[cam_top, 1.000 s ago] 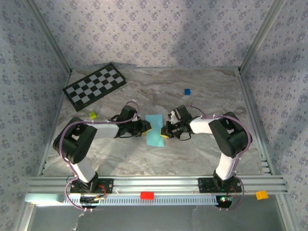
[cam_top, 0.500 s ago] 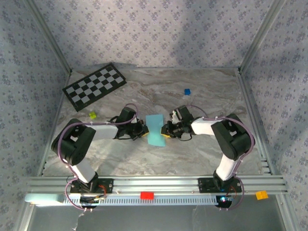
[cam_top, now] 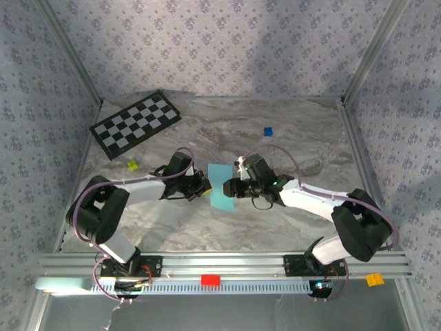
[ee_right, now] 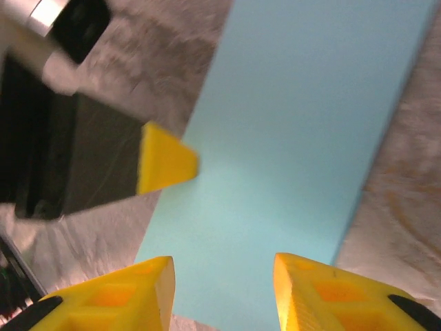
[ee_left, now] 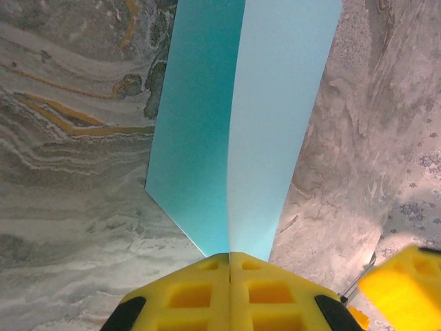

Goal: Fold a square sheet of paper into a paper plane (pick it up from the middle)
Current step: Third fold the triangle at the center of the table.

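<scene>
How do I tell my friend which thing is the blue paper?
Find the marble table, then look at its middle. The paper is pinched in the left claw, facing the open right claw. It is light sky-blue and far bigger than the tiny dark-blue cube farther back.

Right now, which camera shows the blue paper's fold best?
Left wrist: the square sheet of paper appears as two layers pinched in the shut left gripper. Top external shows the sheet small, from above; right wrist shows one flat blue face.
</scene>
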Available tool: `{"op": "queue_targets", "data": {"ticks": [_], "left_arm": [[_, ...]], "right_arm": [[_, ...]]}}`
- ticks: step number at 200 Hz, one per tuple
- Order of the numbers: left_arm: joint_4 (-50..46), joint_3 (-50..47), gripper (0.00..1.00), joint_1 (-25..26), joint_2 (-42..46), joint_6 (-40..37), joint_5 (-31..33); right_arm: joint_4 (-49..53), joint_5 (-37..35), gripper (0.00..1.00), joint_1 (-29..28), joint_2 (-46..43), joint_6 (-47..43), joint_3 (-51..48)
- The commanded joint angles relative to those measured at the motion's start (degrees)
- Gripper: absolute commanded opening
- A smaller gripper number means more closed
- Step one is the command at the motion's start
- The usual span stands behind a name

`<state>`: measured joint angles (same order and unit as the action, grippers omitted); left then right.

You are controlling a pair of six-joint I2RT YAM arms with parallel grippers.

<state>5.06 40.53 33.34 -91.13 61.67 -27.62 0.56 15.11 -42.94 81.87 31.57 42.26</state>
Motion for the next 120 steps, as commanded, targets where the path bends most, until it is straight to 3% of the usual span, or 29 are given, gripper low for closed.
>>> {"op": "queue_targets", "data": {"ticks": [1, 29, 63, 120], "left_arm": [[-1.98, -0.27, 0.02, -0.19, 2.19, 1.08, 0.54], [-1.82, -0.11, 0.02, -0.21, 2.05, 1.54, 0.50], [-1.78, 0.03, 0.02, -0.20, 2.10, 1.83, 0.53], [-1.93, 0.05, 0.02, -0.16, 2.19, 1.66, 0.46]], "right_arm": [[-1.83, -10.59, 0.43, -7.11, -2.41, -11.85, -2.71], [-11.53, -21.56, 0.48, -17.19, -3.01, -24.33, -6.50], [-15.59, -35.62, 0.56, -24.87, 0.20, -30.28, -5.97], [-16.26, -45.08, 0.56, -28.24, 6.89, -35.39, -2.89]]}}
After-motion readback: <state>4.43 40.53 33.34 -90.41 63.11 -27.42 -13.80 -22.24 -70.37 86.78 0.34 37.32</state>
